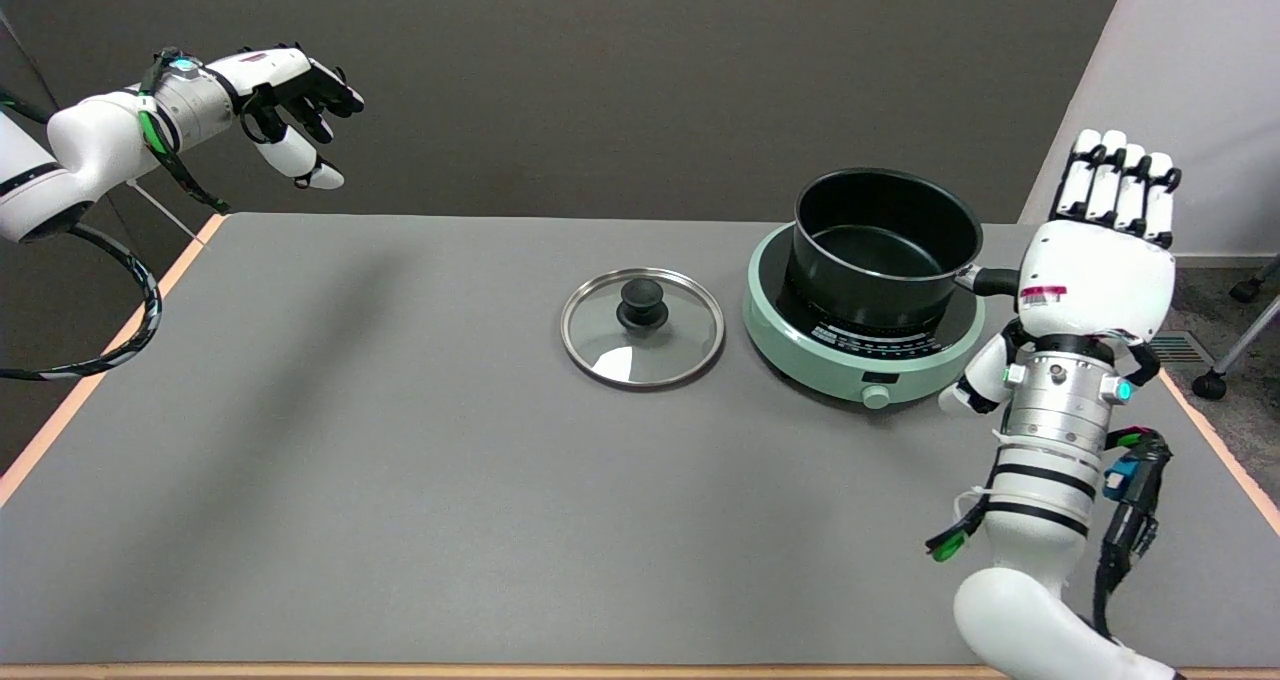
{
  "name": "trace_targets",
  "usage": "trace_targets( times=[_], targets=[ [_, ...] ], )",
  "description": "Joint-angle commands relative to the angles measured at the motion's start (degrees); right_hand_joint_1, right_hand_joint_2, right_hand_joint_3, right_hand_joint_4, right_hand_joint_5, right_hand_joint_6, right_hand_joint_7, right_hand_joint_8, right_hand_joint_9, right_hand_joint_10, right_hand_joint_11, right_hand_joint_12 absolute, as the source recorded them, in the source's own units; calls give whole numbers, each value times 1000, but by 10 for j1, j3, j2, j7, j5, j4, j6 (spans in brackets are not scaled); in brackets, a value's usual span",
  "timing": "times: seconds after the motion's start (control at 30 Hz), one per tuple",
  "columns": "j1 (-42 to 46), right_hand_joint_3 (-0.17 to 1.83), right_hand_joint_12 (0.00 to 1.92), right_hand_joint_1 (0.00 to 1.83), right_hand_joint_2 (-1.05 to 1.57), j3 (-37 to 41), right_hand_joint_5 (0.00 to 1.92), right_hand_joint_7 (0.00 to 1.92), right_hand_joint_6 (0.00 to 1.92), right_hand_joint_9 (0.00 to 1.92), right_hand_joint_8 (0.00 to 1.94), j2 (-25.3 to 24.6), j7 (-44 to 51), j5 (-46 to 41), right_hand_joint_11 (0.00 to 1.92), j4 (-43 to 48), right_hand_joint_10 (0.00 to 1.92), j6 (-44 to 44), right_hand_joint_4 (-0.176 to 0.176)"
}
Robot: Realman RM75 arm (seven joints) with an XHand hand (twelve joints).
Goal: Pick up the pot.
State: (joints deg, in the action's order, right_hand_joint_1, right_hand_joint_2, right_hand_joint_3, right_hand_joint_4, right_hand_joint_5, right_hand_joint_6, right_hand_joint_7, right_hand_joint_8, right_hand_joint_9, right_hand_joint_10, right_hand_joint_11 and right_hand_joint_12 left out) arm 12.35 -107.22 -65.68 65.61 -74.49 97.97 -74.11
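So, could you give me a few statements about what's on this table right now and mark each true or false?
1. The black pot sits on the green hot plate. True.
2. The glass lid covers the pot. False: it lies flat on the table, left of the hot plate.
3. The right hand grips the pot's handle. False: its fingers are stretched out, holding nothing.
4. The pot's handle points toward the right hand. True.
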Motion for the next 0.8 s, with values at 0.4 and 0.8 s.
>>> trace_targets(
  times=[0.4,0.8],
  targets=[
    [-60,856,108,1398,-874,-20,108,108,108,108,108,-38,60,-30,108,-79,108,-80,-176],
    [-82,896,109,1392,-896,-18,109,109,109,109,109,-31,58,-55,109,-97,109,-77,-176]
  ],
)
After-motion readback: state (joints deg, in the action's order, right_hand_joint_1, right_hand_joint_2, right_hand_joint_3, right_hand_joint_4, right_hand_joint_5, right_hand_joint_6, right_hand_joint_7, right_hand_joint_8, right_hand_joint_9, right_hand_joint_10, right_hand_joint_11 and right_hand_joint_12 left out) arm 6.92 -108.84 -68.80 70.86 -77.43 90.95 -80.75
